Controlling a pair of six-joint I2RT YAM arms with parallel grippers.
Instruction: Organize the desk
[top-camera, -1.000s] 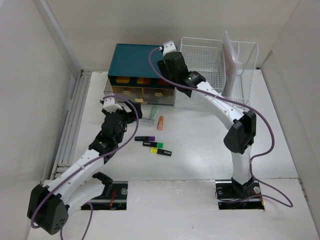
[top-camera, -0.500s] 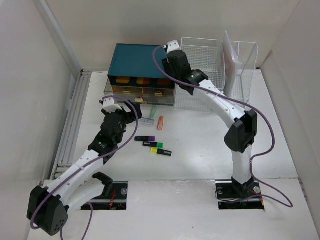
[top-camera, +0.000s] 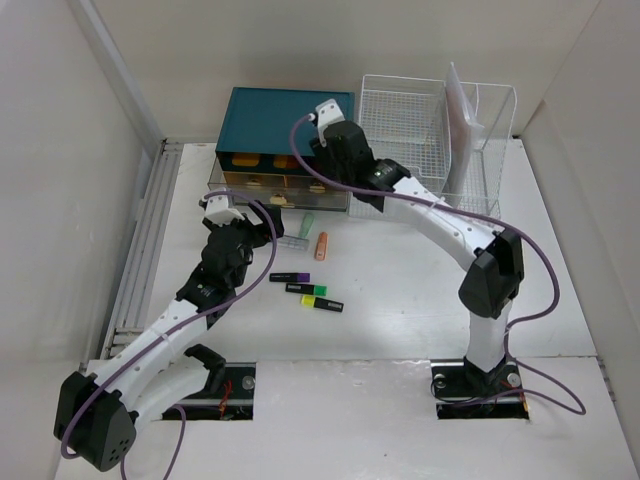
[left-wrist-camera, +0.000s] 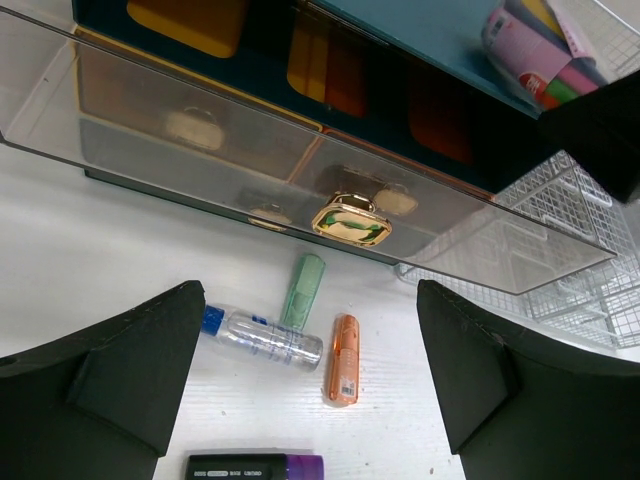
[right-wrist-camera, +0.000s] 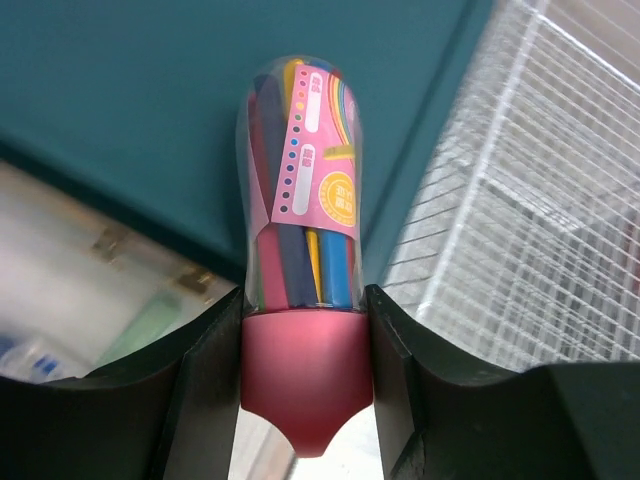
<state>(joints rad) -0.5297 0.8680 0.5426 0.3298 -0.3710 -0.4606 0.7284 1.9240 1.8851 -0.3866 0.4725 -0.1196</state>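
1. White tabletop (top-camera: 400, 290), flat beneath both arms: probably rigid and heavy, nothing to grasp.
2. Right pincer (right-wrist-camera: 303, 335) clamped on pen tube (right-wrist-camera: 300, 180) at red cap (right-wrist-camera: 305, 385); likely light, slick plastic.
3. Left pincer (left-wrist-camera: 310, 370) wide, empty, in front of drawer.

Right claw (right-wrist-camera: 305, 345) leftward, over teal cabinet (top-camera: 262, 118)

Soft, even light is coming from above in the top view. The white desk (top-camera: 400, 300) is looking almost washed out there, with only pale, soft-edged shadows lying on it. In the left wrist view the clear drawer front (left-wrist-camera: 200, 130) is giving back milky reflections. In the right wrist view the tube of pens (right-wrist-camera: 300, 250) is showing sharp, while the wire basket (right-wrist-camera: 520, 180) and the lower left corner are looking blurred.
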